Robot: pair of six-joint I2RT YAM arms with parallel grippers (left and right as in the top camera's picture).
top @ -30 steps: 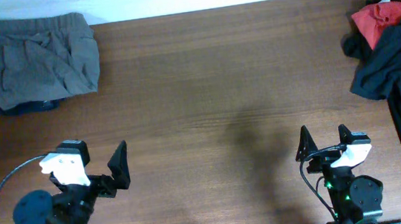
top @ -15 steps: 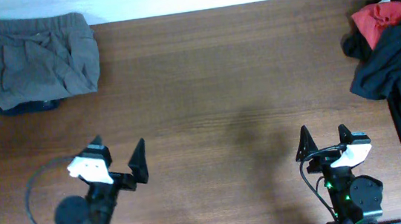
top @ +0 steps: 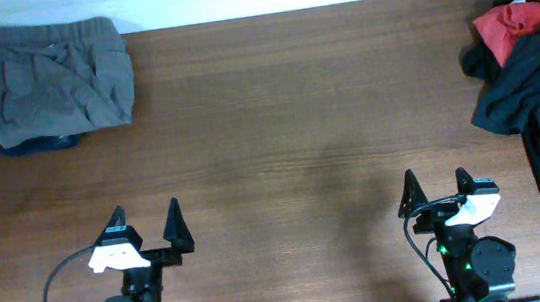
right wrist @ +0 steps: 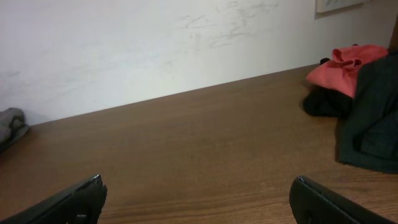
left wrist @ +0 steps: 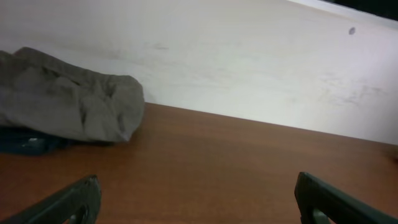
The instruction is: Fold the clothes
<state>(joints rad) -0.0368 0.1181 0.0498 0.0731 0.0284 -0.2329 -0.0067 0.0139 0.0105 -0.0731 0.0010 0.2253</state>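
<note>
A folded grey garment (top: 40, 83) lies on a dark blue one at the table's far left corner; it also shows in the left wrist view (left wrist: 68, 106). A heap of black clothes (top: 535, 93) with a red garment (top: 510, 23) lies at the far right, and shows in the right wrist view (right wrist: 367, 112), the red garment (right wrist: 345, 65) on its far side. My left gripper (top: 145, 222) is open and empty near the front left edge. My right gripper (top: 437, 190) is open and empty near the front right edge. Both point toward the far wall.
The wooden table (top: 299, 138) runs between the two clothes heaps. A white wall (left wrist: 249, 56) backs the table's far edge. The black heap hangs over the right edge.
My left arm has swung back from pointing right, so its gripper now faces straight to the far wall, and has settled lower near the front edge. The right arm has not moved.
</note>
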